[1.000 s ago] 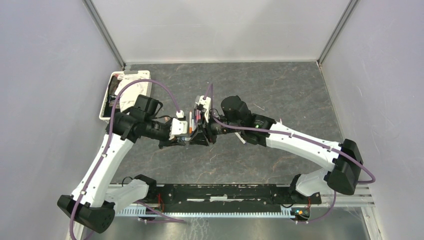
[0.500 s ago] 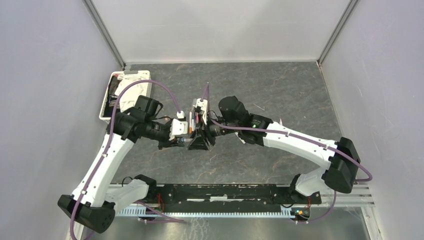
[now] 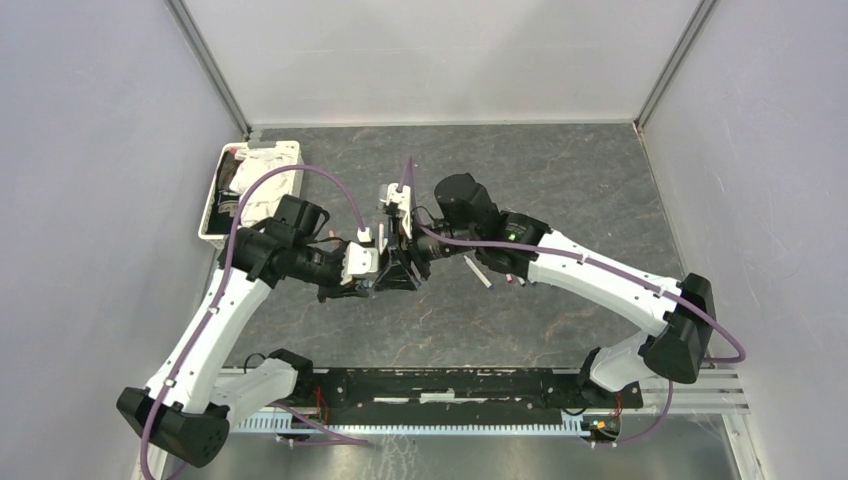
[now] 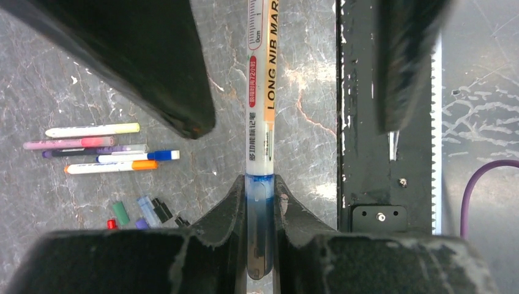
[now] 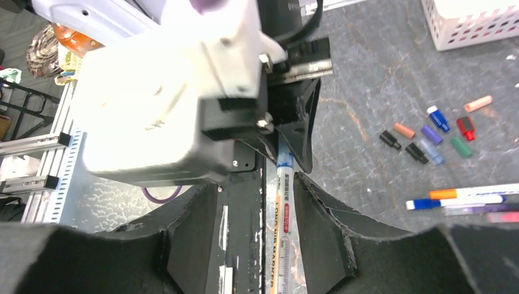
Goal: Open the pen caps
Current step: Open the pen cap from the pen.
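From the right wrist camera I count nine loose caps [image 5: 431, 135] lying on the table [image 5: 367, 73]: two orange, two black, and one each of blue, red, purple, green and clear blue. From the left wrist camera I count five pens [image 4: 110, 166] lying side by side, marked yellow, pink, purple, blue and orange, plus one marker pen [image 4: 262, 110] held off the table with one blue cap [image 4: 259, 214] fitted. The overhead camera shows one white tray [image 3: 290, 150], one left arm [image 3: 210, 330] and one right arm [image 3: 600, 282].

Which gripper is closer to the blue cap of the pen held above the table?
Left. The left gripper is shut on the blue cap; the right gripper stands open around the white barrel, farther along.
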Action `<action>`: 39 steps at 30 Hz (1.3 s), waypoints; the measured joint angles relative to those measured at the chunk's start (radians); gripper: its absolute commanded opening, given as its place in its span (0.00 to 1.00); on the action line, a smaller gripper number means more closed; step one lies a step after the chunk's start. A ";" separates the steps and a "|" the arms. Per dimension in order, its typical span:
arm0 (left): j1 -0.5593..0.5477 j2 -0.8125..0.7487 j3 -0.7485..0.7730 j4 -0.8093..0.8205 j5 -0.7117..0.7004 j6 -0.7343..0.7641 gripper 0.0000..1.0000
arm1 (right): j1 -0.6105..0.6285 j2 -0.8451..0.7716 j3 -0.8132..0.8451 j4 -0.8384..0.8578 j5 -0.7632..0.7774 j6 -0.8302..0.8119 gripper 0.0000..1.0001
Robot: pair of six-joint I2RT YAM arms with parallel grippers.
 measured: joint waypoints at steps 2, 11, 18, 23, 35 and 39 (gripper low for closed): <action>0.000 0.000 -0.005 0.000 -0.015 0.003 0.02 | -0.002 0.000 0.025 -0.014 -0.005 -0.014 0.55; 0.000 -0.001 -0.005 0.023 -0.023 0.003 0.02 | -0.004 0.005 0.006 -0.027 -0.010 -0.025 0.45; 0.000 0.001 -0.005 0.011 -0.013 0.004 0.02 | -0.001 0.054 -0.003 0.003 -0.027 -0.014 0.44; 0.000 0.002 -0.003 0.005 -0.010 0.004 0.02 | 0.001 0.077 -0.003 0.002 -0.025 -0.024 0.42; 0.000 0.002 0.013 0.001 -0.005 0.004 0.02 | 0.003 0.086 -0.003 0.006 -0.022 -0.030 0.23; 0.000 0.002 0.014 -0.002 -0.010 0.004 0.02 | 0.006 0.093 -0.003 0.006 0.000 -0.030 0.02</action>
